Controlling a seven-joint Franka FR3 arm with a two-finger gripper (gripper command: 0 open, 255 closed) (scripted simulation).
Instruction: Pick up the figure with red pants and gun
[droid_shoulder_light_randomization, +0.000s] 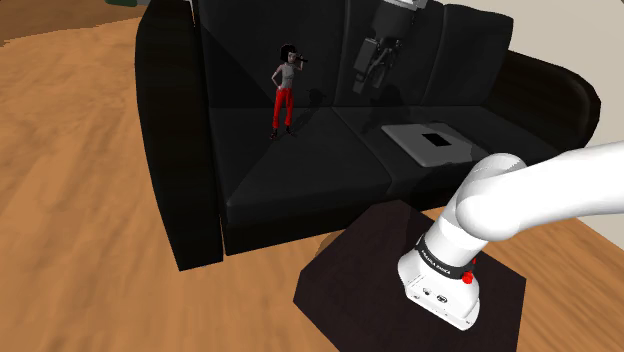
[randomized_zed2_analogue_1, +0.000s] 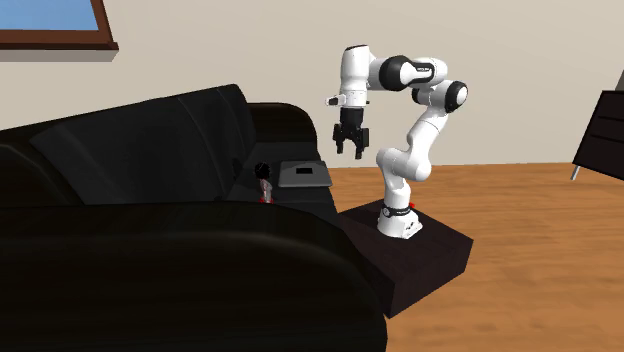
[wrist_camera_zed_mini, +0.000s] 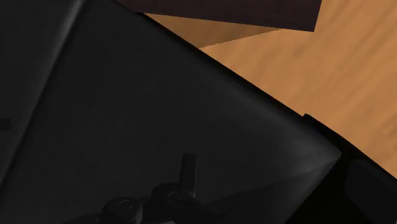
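The arm arches high, its parted hand pointing downward.

A black sofa spreads beneath the fingers. A flat grey slab with a dark rectangle lies on its seat cushion, below them and a little aside. A wooden floor surrounds the sofa. Far beyond the fingers, a cream wall carries a brown-framed window.

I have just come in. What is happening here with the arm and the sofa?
A white arm on a dark box is meant to pick up the figure in red pants, which stands upright on the seat of the black sofa. The gripper hangs open above the seat, apart from the figure, holding nothing. A flat grey object also lies on the seat.
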